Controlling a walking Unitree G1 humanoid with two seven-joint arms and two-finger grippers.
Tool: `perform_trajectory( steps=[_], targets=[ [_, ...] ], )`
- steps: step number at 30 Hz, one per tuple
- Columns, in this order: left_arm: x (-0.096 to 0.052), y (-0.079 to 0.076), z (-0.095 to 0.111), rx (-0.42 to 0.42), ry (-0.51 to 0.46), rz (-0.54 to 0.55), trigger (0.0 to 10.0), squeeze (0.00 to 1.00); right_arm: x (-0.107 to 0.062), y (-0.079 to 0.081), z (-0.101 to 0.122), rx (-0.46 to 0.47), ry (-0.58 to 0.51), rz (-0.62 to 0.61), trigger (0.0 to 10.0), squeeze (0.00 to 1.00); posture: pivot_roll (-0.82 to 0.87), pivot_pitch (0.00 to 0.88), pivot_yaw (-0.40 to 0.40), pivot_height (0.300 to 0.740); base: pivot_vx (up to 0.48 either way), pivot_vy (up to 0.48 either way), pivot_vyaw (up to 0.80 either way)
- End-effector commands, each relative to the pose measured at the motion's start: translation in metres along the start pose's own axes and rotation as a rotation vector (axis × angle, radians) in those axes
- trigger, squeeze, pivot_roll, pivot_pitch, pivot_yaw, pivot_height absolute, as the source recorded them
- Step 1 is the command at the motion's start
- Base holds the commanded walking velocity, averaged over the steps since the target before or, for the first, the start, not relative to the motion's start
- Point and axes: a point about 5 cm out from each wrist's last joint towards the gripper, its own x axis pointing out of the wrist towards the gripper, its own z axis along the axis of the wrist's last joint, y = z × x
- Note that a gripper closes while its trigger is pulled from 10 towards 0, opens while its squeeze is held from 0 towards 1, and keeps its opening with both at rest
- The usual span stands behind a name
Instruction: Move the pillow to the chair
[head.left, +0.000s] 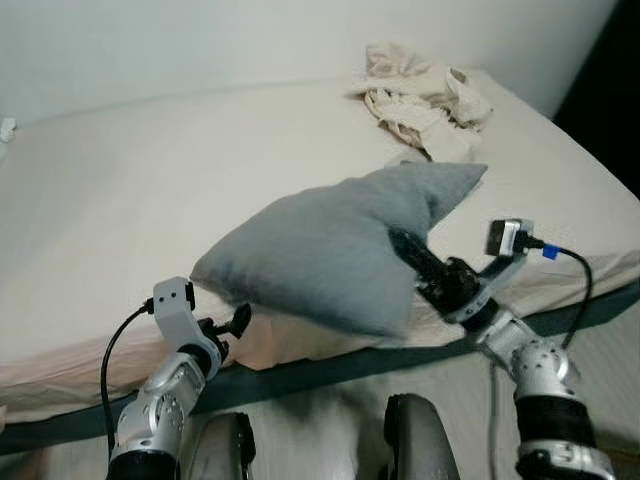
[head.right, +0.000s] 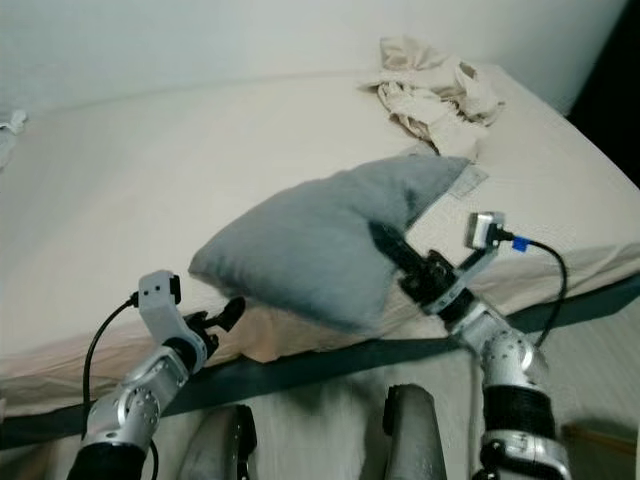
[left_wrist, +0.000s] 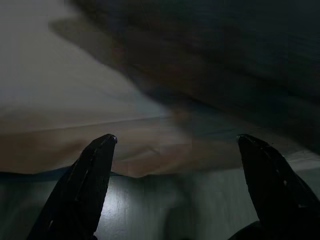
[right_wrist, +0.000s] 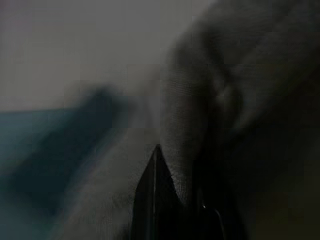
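Note:
A grey pillow (head.left: 320, 250) hangs tilted over the front edge of the bed (head.left: 130, 200), lifted by its right side. My right gripper (head.left: 405, 245) is shut on the pillow's right edge, its fingers pinching the fabric (right_wrist: 200, 130). Just below the pillow's lower left corner my left gripper (head.left: 238, 320) stands open, with nothing between its fingers (left_wrist: 95, 175); the underside of the pillow and the bed edge lie ahead of it.
A crumpled cream cloth (head.left: 425, 95) lies at the far right of the bed. The mattress has a dark grey base (head.left: 330, 365) along its front edge. My own legs (head.left: 415, 440) show at the bottom. The room is dark at the far right.

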Motion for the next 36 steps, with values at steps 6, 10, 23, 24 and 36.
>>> perform_trajectory(
  steps=[6,10,23,24,36],
  targets=[
    [-0.001,0.004,-0.003,-0.002,0.009,0.047,10.0,0.00,-0.037,-0.048,0.010,-0.165,0.059,-0.537,0.0,0.00,0.04,0.148,0.040,0.582,0.000,0.000,0.00],
    [0.005,0.001,-0.001,-0.021,0.009,0.035,10.0,0.00,-0.049,-0.057,0.020,-0.193,0.040,-0.635,0.0,0.00,0.04,0.154,0.036,0.582,0.000,0.000,0.00],
    [0.027,-0.029,0.012,-0.360,0.012,-0.121,10.0,1.00,-0.057,-0.068,0.024,-0.256,0.050,-0.729,0.0,0.00,0.03,0.155,0.034,0.582,0.000,0.000,0.00],
    [0.027,-0.029,0.012,-0.360,0.012,-0.121,10.0,1.00,-0.057,-0.068,0.024,-0.256,0.050,-0.729,0.0,0.00,0.03,0.155,0.034,0.582,0.000,0.000,0.00],
    [0.035,-0.075,0.012,-0.802,0.054,-0.401,10.0,1.00,-0.039,-0.062,0.009,-0.187,0.017,-0.675,0.0,0.00,0.02,0.165,0.044,0.582,0.000,0.000,0.00]
  ],
)
